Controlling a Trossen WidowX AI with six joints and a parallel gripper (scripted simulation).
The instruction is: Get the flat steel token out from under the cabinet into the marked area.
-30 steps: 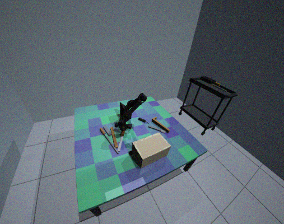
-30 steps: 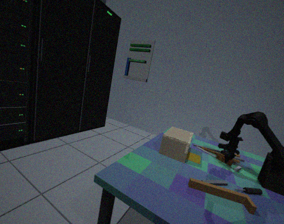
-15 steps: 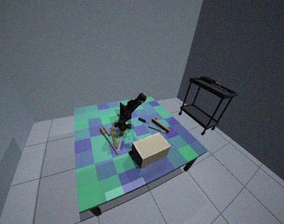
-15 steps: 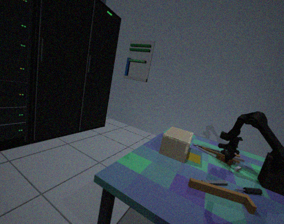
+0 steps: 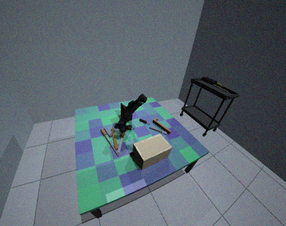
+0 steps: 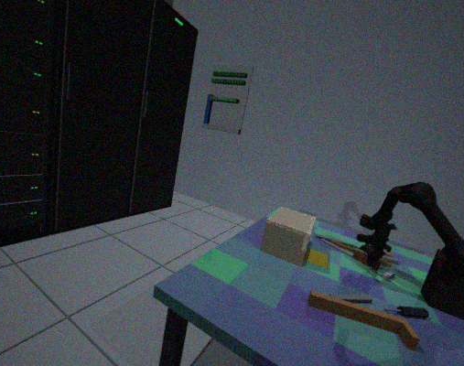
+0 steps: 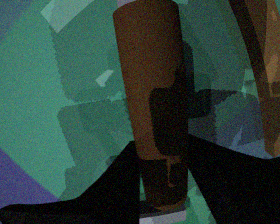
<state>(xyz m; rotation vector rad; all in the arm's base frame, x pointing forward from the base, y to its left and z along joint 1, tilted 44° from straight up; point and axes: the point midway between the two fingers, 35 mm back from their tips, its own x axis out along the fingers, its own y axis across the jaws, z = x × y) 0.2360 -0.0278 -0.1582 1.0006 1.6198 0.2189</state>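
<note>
The cream cabinet (image 5: 153, 147) (image 6: 285, 238) stands on the patterned table (image 5: 87, 195) (image 6: 263, 274). The steel token cannot be made out in any view. A yellow patch (image 6: 318, 258) lies on the table beside the cabinet, on the arm's side, and may be the marked area. My gripper (image 5: 123, 132) (image 6: 373, 263) (image 7: 157, 142) is shut on the brown handle (image 7: 148, 65) of a tool with a flat grey blade (image 5: 120, 145). The blade points from the gripper towards the area left of the cabinet in the top view. How far the tool is off the table is unclear.
Left of the held tool lie a wooden bar (image 5: 114, 141) (image 7: 277, 60) and a grey rod with a wooden handle (image 5: 102, 131). On the other side lie an angled wooden piece (image 5: 162, 126) (image 6: 359, 312), a thin dark rod (image 5: 158, 130) and a black-handled tool (image 5: 143, 121) (image 6: 414, 312).
</note>
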